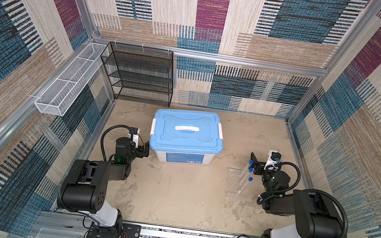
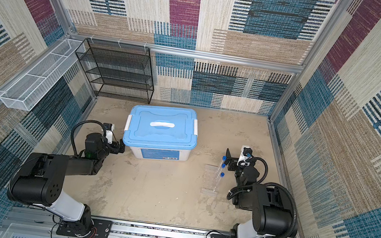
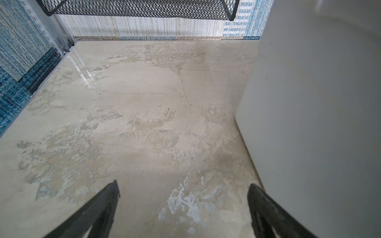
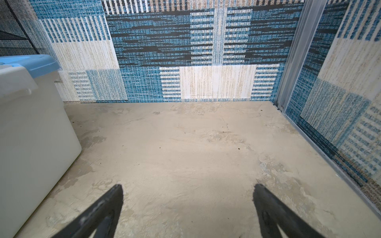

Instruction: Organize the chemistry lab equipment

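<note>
The white bin (image 3: 321,115) is getting chopped off by the edge in the left wrist view, and its blue lid (image 4: 26,63) is only peeking in on the right wrist one. The clear tube rack (image 1: 236,183) is blending into the floor in both top views, so its slots are too faint to count. The black mesh shelf (image 3: 144,8) is showing just its bottom edge in the left wrist view. Whatever is sitting inside the bin is staying hidden under the lid.

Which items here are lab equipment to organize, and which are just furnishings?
Job:
three blue-capped test tubes
clear tube rack

Not the job:
white bin with blue lid
black mesh shelf
white wire basket
</note>
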Robot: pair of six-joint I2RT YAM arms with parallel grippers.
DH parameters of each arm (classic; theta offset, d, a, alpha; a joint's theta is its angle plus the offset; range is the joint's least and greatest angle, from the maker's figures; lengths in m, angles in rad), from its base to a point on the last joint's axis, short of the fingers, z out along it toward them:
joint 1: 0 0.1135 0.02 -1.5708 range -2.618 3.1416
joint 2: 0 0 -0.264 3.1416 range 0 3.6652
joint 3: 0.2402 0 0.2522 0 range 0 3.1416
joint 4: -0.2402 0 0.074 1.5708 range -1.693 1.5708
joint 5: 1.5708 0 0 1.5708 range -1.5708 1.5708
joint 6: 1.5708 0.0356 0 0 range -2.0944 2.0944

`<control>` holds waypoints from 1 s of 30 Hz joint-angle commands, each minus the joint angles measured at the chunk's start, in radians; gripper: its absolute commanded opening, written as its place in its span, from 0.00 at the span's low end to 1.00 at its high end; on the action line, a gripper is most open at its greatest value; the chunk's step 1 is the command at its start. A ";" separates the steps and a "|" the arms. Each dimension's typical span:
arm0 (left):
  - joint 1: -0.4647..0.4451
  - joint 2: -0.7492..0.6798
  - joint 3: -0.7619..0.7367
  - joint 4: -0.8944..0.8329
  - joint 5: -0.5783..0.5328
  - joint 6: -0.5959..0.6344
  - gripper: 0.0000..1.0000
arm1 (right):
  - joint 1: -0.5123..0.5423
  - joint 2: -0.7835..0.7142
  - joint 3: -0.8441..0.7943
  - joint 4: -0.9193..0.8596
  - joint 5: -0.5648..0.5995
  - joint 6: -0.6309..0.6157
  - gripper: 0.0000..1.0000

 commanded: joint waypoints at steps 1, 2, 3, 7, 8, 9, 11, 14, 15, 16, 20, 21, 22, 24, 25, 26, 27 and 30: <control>-0.001 -0.001 0.001 0.034 0.004 0.000 0.99 | 0.002 -0.107 0.022 -0.086 -0.027 -0.023 0.99; -0.001 0.000 0.001 0.034 0.004 0.000 0.99 | 0.002 -0.137 -0.012 -0.053 -0.062 -0.037 0.99; -0.001 -0.002 0.001 0.033 0.004 0.001 0.99 | 0.002 -0.143 -0.042 -0.003 -0.060 -0.032 0.99; -0.001 0.000 0.001 0.034 0.004 -0.001 0.99 | 0.002 0.001 0.033 -0.025 -0.023 -0.018 0.99; -0.001 -0.001 0.001 0.034 0.005 0.000 0.99 | 0.001 0.007 0.029 0.003 -0.022 -0.015 0.99; -0.001 -0.001 0.001 0.034 0.006 0.000 0.99 | 0.001 -0.003 0.010 0.003 0.029 0.004 0.99; -0.001 0.000 0.001 0.034 0.004 0.000 0.99 | 0.002 0.017 -0.011 0.068 0.041 0.007 0.99; -0.001 0.001 0.002 0.035 0.007 0.001 0.99 | 0.002 0.017 -0.006 0.058 0.040 0.008 0.99; -0.001 -0.002 0.002 0.028 0.007 0.001 0.99 | 0.002 0.019 -0.008 0.064 0.040 0.008 0.99; -0.001 0.000 0.003 0.032 0.006 0.001 0.99 | 0.002 0.019 -0.006 0.059 0.039 0.007 0.99; -0.001 -0.001 0.002 0.033 0.006 0.001 0.99 | 0.002 0.019 -0.006 0.060 0.040 0.007 0.99; -0.001 0.000 0.005 0.029 0.006 0.001 0.99 | 0.002 0.020 -0.006 0.061 0.040 0.007 0.99; -0.001 0.001 0.002 0.033 0.007 0.001 0.99 | 0.002 0.019 -0.007 0.061 0.039 0.007 0.99; -0.001 0.000 0.003 0.032 0.007 0.001 0.99 | 0.001 0.020 -0.006 0.061 0.038 0.008 0.99; -0.001 0.000 0.003 0.032 0.007 0.001 0.99 | 0.002 0.020 -0.007 0.061 0.040 0.007 0.99; -0.001 0.002 0.005 0.028 0.006 0.001 0.99 | 0.002 0.019 -0.005 0.059 0.040 0.007 0.99; -0.001 0.006 0.010 0.024 0.006 0.001 0.99 | 0.002 0.021 -0.004 0.058 0.039 0.007 0.99; -0.001 0.011 0.020 0.011 0.006 0.000 0.99 | 0.002 0.021 -0.006 0.060 0.037 0.006 0.99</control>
